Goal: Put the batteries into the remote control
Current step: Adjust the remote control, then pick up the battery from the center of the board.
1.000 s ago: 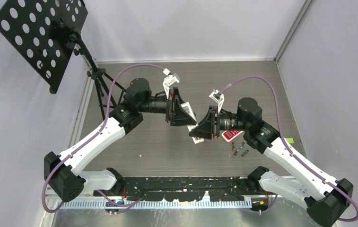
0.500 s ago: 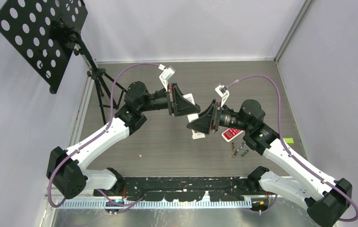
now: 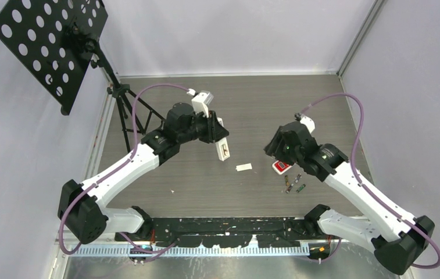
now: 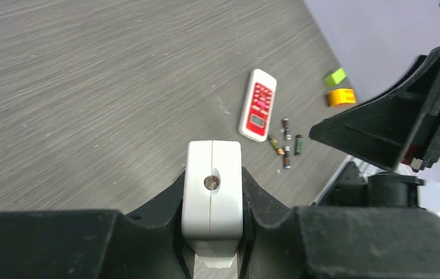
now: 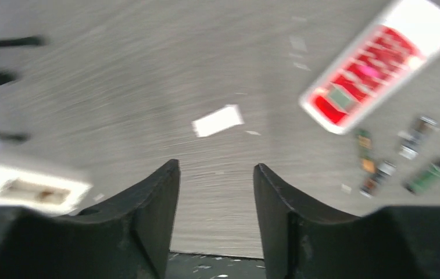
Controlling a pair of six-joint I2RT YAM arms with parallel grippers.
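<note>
My left gripper (image 3: 220,141) is shut on a white remote (image 3: 224,152) and holds it above the table; in the left wrist view the remote (image 4: 213,197) sits end-on between the fingers. My right gripper (image 3: 272,149) is open and empty (image 5: 214,192), above the table near a red-faced remote (image 3: 279,167). Several small batteries (image 3: 294,182) lie just beside that remote, and also show in the wrist views (image 4: 287,149) (image 5: 397,163). The white remote's open compartment shows blurred at the left of the right wrist view (image 5: 28,186).
A small flat white cover piece (image 3: 244,167) lies on the table between the arms (image 5: 218,121). An orange-yellow block (image 4: 341,97) and a green block (image 3: 354,172) sit near the right wall. A black tripod stand (image 3: 125,107) is at the back left.
The two grippers have drawn apart. The left one swung back left with the white remote in it. The right one moved right toward the red remote and batteries and is open.
</note>
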